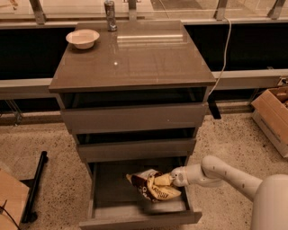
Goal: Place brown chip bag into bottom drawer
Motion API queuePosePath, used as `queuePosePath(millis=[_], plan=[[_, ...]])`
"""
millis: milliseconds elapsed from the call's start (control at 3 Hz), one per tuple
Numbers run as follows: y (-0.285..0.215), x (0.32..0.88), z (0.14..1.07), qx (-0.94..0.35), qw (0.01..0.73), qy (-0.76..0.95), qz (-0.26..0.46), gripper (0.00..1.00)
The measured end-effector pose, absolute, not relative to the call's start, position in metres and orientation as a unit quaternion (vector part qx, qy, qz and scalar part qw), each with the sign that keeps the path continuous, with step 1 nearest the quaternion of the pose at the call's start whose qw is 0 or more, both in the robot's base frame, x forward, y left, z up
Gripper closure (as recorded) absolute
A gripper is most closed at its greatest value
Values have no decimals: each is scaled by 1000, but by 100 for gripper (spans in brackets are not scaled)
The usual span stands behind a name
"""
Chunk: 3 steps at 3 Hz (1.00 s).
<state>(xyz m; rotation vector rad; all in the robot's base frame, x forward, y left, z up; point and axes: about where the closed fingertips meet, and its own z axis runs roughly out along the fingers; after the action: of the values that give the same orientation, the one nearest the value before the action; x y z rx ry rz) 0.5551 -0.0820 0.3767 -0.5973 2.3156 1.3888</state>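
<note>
The brown chip bag (153,186), dark brown with a yellow end and a whitish panel, is inside the pulled-out bottom drawer (135,219), low over its floor at the right side. My gripper (170,179) reaches in from the right on a white arm and is shut on the bag's yellow right end. I cannot tell whether the bag rests on the drawer floor. The two wider drawers above are slightly ajar.
A white bowl (83,38) and a metal can (109,9) stand on the cabinet top (135,58). A cardboard box (273,117) sits on the floor at the right. A black bar (35,186) and another box corner lie at the left.
</note>
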Motion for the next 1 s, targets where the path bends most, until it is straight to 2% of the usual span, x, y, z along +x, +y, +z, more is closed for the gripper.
queuePosePath(millis=[667, 1000], plan=[[-103, 555, 296, -192, 133, 851, 470, 100], [-122, 564, 256, -178, 109, 867, 452, 85]])
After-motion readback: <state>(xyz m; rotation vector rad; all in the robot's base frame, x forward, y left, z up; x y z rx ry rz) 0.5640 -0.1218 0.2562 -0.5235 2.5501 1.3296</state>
